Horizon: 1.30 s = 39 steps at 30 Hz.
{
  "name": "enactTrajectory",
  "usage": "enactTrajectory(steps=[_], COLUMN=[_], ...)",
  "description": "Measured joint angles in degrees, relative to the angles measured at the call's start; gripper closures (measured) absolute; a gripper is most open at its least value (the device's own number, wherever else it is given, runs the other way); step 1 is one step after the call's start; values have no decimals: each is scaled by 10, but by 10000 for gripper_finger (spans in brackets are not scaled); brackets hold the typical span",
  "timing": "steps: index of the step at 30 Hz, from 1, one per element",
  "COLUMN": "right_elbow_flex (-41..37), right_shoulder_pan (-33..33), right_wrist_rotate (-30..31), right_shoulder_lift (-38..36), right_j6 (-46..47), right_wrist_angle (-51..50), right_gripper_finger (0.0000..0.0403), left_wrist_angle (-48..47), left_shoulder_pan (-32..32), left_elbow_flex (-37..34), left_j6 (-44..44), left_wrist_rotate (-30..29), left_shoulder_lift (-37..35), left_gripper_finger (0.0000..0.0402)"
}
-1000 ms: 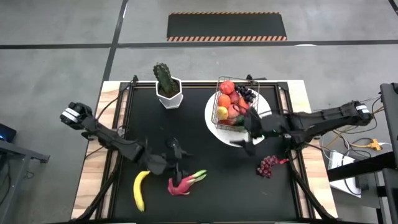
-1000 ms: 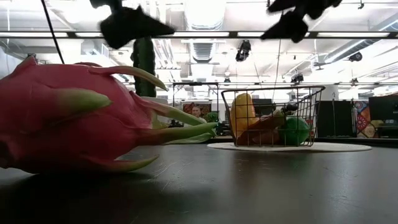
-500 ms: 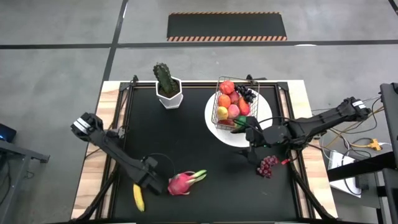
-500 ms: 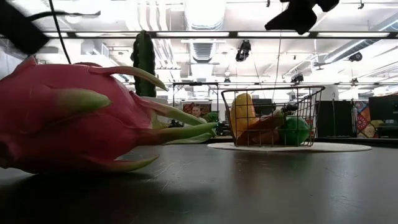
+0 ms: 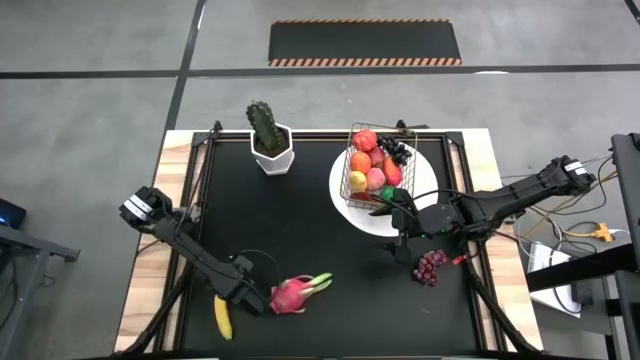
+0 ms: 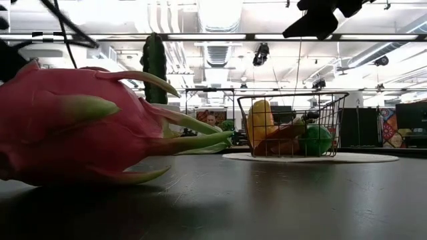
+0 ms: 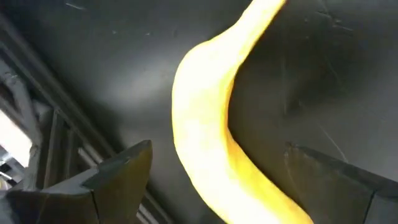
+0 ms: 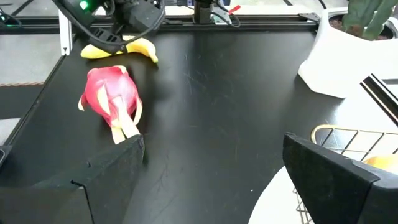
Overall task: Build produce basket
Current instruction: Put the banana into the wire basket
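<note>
**Banana between the left fingers, basket half full**

Banana (image 5: 222, 316) lies at the near left edge of the black table (image 5: 300, 230), and the left gripper (image 5: 236, 291) sits right over its top end, fingers (image 7: 118, 174) spread wide on either side, not squeezing it. Dragon fruit (image 5: 292, 294) lies just beside it. Right gripper (image 5: 398, 222) hovers open by the white plate (image 5: 420, 178), near the grapes (image 5: 430, 266) on the table. Basket (image 5: 372, 165) stands on that plate with several fruits inside. Cactus pot (image 5: 270, 148) stands at the back.
</note>
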Motion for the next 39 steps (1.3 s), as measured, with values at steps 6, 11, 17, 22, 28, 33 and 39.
enactTrajectory(steps=[6, 11, 17, 22, 28, 33, 39], right_elbow_flex=[0, 0, -29, -63, -76, -77, -89], right_shoulder_pan=[0, 0, 0, 0, 0, 0, 0], right_wrist_rotate=[0, 0, 1, 0, 0, 0, 0], right_shoulder_lift=[0, 0, 0, 0, 0, 0, 0], right_j6=[0, -11, -65, -88, -86, -86, -87], right_wrist_angle=[0, 0, 72, 134, 162, 163, 186], right_gripper_finger=[37, 37, 37, 37, 37, 37, 37], left_wrist_angle=[49, 48, 60, 59, 54, -11, -109], left_shoulder_pan=[0, 0, 0, 0, -1, -6, -12], left_elbow_flex=[-38, -41, -41, -41, -40, -8, 48], left_j6=[3, 3, 3, 27, 38, 47, 74], left_wrist_rotate=[0, 0, 0, 0, 0, -17, -103], left_shoulder_lift=[0, 0, 0, -1, -13, -43, -90], left_gripper_finger=[58, 88, 165, 249, 314, 314, 314])
